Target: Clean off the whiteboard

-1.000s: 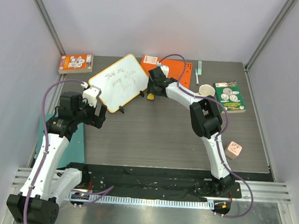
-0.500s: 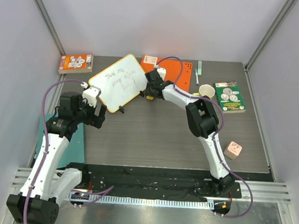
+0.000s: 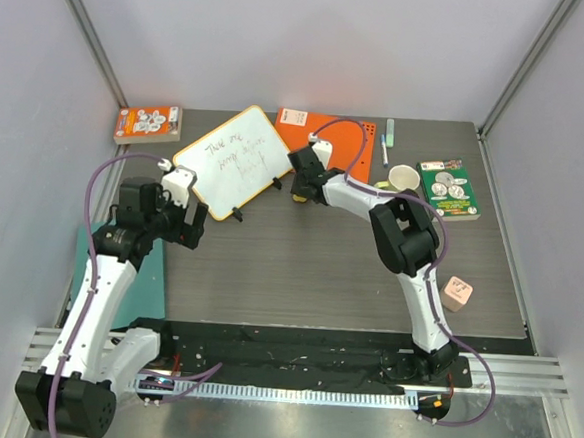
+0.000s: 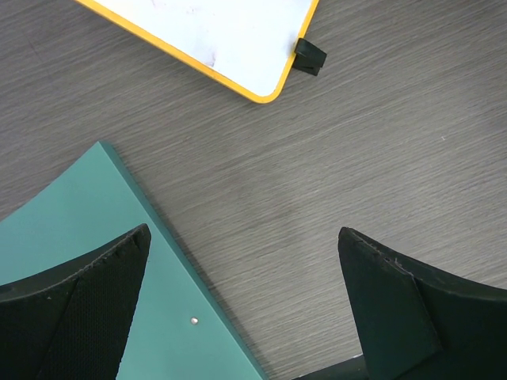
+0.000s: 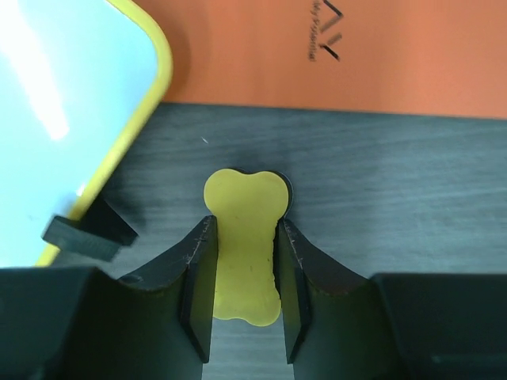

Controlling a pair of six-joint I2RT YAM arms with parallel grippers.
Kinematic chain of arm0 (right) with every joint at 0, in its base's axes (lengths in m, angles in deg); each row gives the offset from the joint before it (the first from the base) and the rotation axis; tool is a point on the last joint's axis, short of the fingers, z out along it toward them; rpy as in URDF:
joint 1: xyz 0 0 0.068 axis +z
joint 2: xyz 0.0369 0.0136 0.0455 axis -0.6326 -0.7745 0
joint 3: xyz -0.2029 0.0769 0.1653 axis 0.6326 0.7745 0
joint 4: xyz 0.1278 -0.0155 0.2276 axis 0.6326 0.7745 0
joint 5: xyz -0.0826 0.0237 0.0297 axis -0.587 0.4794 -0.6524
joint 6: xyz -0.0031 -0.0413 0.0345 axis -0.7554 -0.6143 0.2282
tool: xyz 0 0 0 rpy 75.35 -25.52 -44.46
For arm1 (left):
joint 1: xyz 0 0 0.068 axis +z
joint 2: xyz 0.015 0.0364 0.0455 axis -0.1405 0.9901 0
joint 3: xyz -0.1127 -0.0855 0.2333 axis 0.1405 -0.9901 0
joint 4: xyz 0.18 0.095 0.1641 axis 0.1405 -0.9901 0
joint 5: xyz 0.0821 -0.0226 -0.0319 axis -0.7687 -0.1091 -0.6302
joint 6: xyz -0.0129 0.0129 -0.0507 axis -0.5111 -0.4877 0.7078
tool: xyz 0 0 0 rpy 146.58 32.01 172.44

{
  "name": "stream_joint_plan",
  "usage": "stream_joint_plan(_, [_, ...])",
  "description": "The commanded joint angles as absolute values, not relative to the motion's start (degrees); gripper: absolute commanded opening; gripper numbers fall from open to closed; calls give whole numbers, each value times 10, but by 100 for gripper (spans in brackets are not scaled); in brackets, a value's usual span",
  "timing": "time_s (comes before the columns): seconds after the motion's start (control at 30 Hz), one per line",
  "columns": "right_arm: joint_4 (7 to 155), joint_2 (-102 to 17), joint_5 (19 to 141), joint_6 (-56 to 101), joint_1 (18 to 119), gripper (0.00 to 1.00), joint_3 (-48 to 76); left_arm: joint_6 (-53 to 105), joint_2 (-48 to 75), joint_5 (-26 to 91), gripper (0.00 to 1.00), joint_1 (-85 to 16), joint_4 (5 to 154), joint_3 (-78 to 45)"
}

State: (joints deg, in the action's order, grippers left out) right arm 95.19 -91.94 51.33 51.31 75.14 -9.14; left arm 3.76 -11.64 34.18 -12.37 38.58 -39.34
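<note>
Just right of the whiteboard (image 5: 63,95), the right gripper (image 5: 244,237) clamps a yellow eraser (image 5: 242,198).

The whiteboard (image 3: 232,159) is white with a thin yellow-orange rim. It has dark scribbly writing on it and small black clips (image 4: 310,57). The desk (image 3: 299,260) is dark grey-brown with thin wood lines. One flat sheet (image 5: 412,63) is bright orange with a few small dark letters. Another sheet (image 4: 71,237) is plain teal. The bone-shaped piece (image 5: 240,206) is yellow. The left gripper (image 4: 243,237) and the right gripper (image 5: 243,237) are both black. The arms (image 3: 107,286) are white and black, with purple cables (image 3: 91,195). One box (image 3: 147,123) is orange with white round spots. Another box (image 3: 450,188) is green with white round pictures. The cube (image 3: 456,292) is pink and the cup (image 3: 404,177) is cream.
</note>
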Motion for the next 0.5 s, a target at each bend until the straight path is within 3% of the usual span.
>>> stream_joint_plan(0.0, [991,-868,506,500,755,23,-20,48,-106,370,100,-102,416,-386])
stream_joint_plan(0.27, [957,-827,523,472,761,21,40,78,-4,468,100,3,442,-343])
stream_joint_plan(0.47, [953,-826,523,466,762,29,75,86,72,533,99,68,440,-304])
